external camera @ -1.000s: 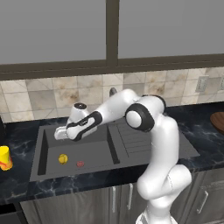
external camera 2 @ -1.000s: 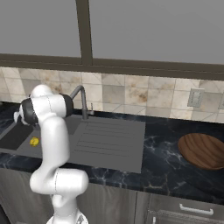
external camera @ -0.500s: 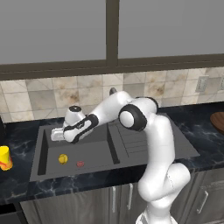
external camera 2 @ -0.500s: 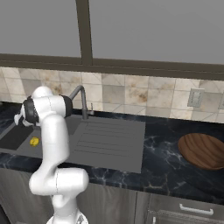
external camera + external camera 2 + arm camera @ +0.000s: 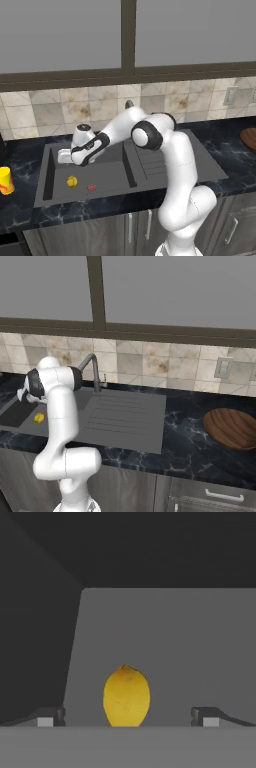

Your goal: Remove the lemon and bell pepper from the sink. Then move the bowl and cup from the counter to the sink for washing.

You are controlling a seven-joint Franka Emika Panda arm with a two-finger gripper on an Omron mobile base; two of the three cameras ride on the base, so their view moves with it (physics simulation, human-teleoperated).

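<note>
Step in hand, as judged: fetching the small plain yellow lemon [image 5: 126,696] from the dark grey sink [image 5: 50,165]; tool [image 5: 127,717] open, fruit centred at 6 o'clock on the basin floor; next, descend and close.

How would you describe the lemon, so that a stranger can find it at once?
Look into the dark grey sink set in the black counter. On its floor, towards the left, lies the lemon, a small plain yellow ball. Its neighbour to the right, the bell pepper, is red, and the yellow cup stands outside on the counter.
</note>
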